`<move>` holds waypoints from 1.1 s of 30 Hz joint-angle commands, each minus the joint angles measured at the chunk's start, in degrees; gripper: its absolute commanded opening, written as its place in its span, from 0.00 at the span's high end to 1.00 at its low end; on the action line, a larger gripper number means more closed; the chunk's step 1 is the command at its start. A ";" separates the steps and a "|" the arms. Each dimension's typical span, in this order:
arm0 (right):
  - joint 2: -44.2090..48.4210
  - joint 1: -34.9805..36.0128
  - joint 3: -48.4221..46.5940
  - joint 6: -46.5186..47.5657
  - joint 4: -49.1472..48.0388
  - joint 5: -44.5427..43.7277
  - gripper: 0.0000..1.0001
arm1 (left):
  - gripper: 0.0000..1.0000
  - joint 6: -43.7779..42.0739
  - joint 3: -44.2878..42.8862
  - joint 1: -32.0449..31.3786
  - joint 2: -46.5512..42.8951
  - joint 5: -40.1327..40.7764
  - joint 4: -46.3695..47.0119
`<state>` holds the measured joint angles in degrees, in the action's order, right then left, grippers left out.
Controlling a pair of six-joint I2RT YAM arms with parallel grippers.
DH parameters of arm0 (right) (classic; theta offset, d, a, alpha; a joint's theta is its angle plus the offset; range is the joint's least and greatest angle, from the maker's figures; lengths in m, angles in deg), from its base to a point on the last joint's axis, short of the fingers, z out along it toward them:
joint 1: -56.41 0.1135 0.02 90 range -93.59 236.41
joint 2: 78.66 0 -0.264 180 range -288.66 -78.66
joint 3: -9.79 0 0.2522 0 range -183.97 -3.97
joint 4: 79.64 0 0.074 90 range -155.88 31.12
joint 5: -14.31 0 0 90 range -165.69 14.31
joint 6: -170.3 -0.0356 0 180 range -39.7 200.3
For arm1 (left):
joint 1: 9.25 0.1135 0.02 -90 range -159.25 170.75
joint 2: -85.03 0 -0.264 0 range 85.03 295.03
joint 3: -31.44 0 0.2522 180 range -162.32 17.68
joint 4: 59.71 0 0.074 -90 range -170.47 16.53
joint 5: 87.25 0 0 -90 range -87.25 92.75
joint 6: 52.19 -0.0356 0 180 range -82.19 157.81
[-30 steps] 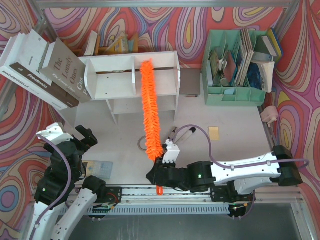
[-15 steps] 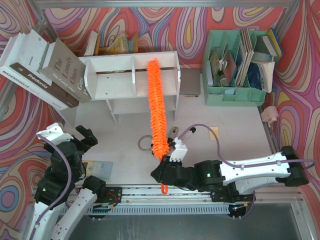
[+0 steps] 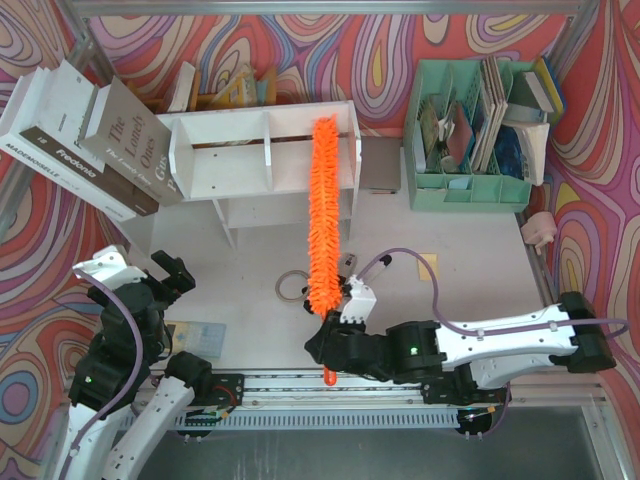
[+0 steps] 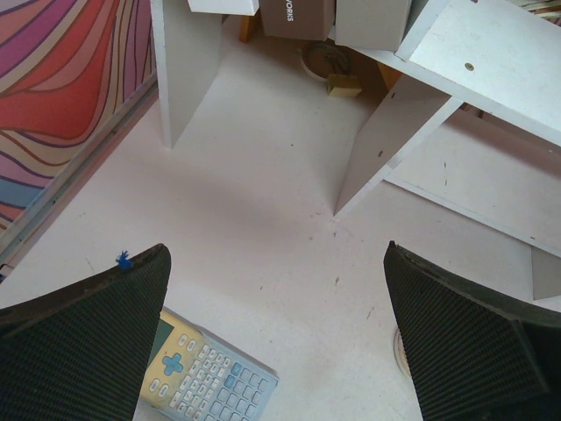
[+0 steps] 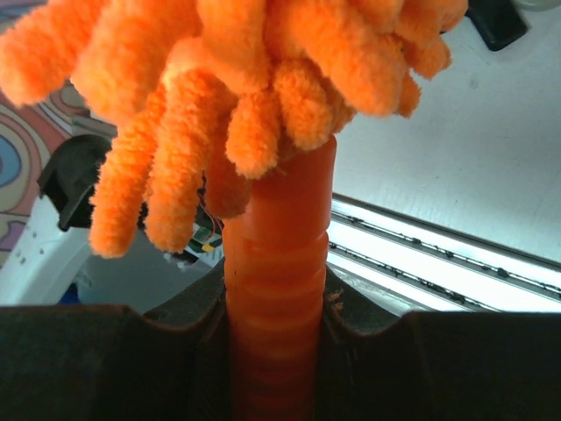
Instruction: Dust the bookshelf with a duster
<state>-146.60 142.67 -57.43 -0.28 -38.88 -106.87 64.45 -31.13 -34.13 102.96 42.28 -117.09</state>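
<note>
Gripping hand: right gripper [image 3: 327, 345], jaws clamped on the ribbed orange handle of the duster [image 3: 322, 210], near the table's [image 3: 480, 250] near edge, about mid-width.
Right wrist view: handle rises between the dark fingers [image 5: 131, 360]; the fluffy strands fill the top left and centre and hide what is behind them.
Duster position: runs from that grip toward the far edge; its tip lies over the bookshelf [image 3: 215, 160], in the upper tier right of the central divider. Contact with the shelf board cannot be told from above.
Handle end: a short orange stub pokes out below the gripper, over the rail.
Bookshelf: white, toward the far-left corner; its lower tier is partly covered by the duster.
Idle hand: left gripper [image 3: 168, 272], jaws spread wide, nothing between them, near the near-left corner.
Left wrist view: fingers [image 4: 88, 342] cut off at the bottom edge; calculator [image 4: 206, 377] partly hidden behind one.
Books: large white and grey books [image 3: 90, 135] leaning at the far-left corner, cropped by the frame.
Organiser: mint green organiser [image 3: 470, 190] at the far-right corner; contents too crowded to name.
</note>
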 commanded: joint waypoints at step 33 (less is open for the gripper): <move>-6.45 -0.04 -6.71 14.41 -8.97 3.00 1.00 | 0.02 0.35 -0.93 -0.29 0.10 0.72 -0.59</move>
<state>-150.91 142.62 -60.86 6.50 -41.19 -105.47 64.45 -31.13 -34.13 102.98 42.26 -117.09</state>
